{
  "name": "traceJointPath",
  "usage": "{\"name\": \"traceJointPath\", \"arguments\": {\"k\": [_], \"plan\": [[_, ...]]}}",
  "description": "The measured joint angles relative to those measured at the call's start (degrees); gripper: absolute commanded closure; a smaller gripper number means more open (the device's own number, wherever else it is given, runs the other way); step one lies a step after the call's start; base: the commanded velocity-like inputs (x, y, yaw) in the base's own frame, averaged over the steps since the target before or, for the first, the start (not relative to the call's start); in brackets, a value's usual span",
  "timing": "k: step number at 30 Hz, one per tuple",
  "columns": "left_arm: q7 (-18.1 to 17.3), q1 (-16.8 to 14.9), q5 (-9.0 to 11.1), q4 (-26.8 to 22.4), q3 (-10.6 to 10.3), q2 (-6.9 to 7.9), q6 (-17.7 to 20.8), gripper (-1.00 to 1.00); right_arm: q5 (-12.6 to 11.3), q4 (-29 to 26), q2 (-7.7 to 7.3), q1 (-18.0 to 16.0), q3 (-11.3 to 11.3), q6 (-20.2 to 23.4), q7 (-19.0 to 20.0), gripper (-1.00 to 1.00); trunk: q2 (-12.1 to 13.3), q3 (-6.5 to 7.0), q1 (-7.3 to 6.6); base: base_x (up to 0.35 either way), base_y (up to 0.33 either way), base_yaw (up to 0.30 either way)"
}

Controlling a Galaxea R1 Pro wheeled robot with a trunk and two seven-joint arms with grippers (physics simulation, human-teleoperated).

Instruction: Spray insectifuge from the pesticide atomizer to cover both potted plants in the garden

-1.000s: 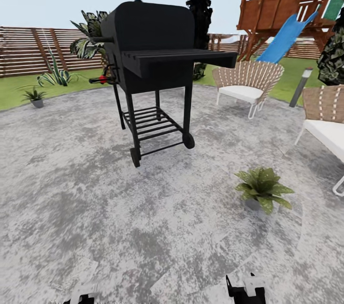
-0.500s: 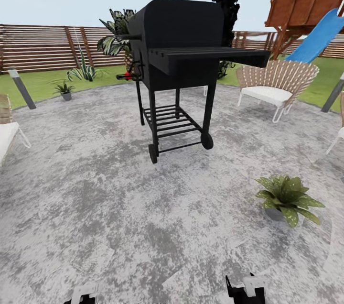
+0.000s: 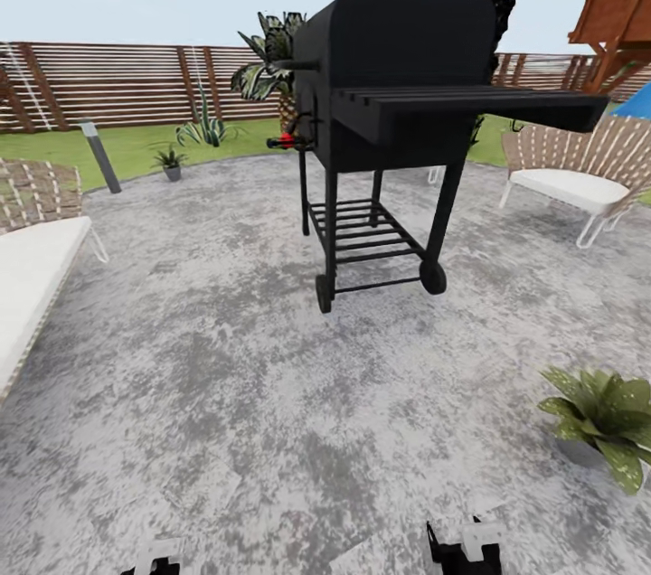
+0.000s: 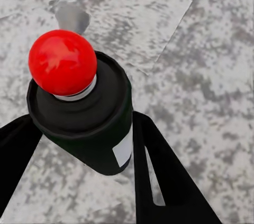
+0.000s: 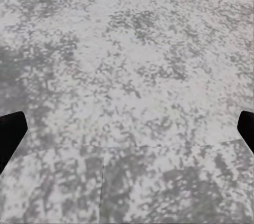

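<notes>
Paving of mottled grey patio (image 3: 226,376) took up most of the head view, with the black grill (image 3: 398,105) standing on its wheeled frame in the upper middle of the frame. One potted plant (image 3: 604,417) sat on the paving at the right edge, low in the frame, well apart from the grill; the other potted plant (image 3: 170,161) showed small in the upper left, at the border of patio and lawn (image 3: 136,150), near a striped spiky agave (image 3: 204,128) and a grey bollard lamp (image 3: 99,155). A slatted wooden fence (image 3: 117,87) ran across behind them. Woven tan chairs stood at the left edge (image 3: 36,231) and in the upper right (image 3: 579,168), and a wooden play tower (image 3: 619,5) rose in the upper right corner. In the left wrist view the left pincer (image 4: 87,145) was pinching the pesticide atomizer (image 4: 87,121), a dark bottle with a white stripe and a red round cap, its black fingers (image 4: 164,182) pressed against either side of the body, above the paving. In the right wrist view the right pincer (image 5: 127,129) stood spread wide, its dark fingertips (image 5: 10,131) at the frame's opposite edges with bare paving between them. At the bottom edge of the head view both arms' ends showed, left (image 3: 158,557) and right (image 3: 466,548).
</notes>
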Motion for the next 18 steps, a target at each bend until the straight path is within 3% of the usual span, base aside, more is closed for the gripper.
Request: {"name": "traceJointPath", "arguments": {"k": [8, 18], "plan": [[0.0, 0.0, 0.15, 0.35, 0.01, 0.0, 0.0, 1.0, 0.07, 0.07, 0.0, 0.0, 0.0, 0.0, 0.04, -1.0, 0.0, -0.37, 0.0, 0.337, 0.004, 0.273], [0.03, 0.0, 0.15, 0.39, 0.09, 0.11, -0.01, 1.0, 0.08, 0.09, 0.0, 0.0, 0.01, 0.01, 0.04, -1.0, 0.0, -0.83, 0.0, 0.337, 0.093, 0.273]]}}
